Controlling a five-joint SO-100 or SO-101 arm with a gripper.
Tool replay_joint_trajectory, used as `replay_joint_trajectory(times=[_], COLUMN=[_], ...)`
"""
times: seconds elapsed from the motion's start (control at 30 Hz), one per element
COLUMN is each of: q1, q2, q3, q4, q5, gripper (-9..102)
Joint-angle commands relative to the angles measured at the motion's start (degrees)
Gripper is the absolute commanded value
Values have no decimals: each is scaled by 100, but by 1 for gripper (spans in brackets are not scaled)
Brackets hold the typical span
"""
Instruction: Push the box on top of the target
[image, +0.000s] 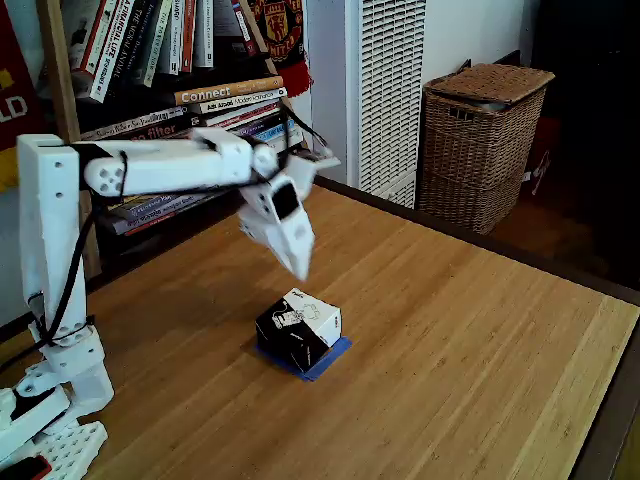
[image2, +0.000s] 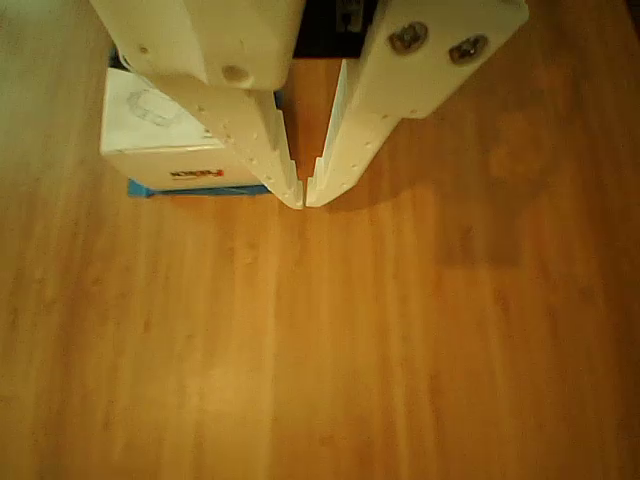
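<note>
The box (image: 299, 328) is a small cube part black and part white, with a white side. It rests on the blue tape target (image: 334, 356), whose edge peeks out at the box's near right side. In the other view the box (image2: 160, 140) sits at the upper left with a blue strip of the target (image2: 190, 189) under it. My white gripper (image: 300, 268) hangs in the air above and just behind the box, apart from it. Seen from the other view, the gripper (image2: 304, 200) is shut with its tips touching and nothing between them.
The white arm's base (image: 50, 400) stands at the table's left. A bookshelf (image: 190, 80) lines the back edge. A wicker basket (image: 480, 140) stands on the floor beyond the table's far right edge. Bare wooden tabletop (image: 480, 360) stretches to the right.
</note>
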Motion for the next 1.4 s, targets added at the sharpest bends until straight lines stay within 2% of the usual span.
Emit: replay_joint_trajectory(times=[0.0,0.23,0.57,1.37], q1=[-141,-308,-44,448], q2=[457,879,1327,1274], q3=[53,677,1731,1775], q4=[167,237,-264,-422], q5=[105,360,457,-44], gripper=[0,0,0,0])
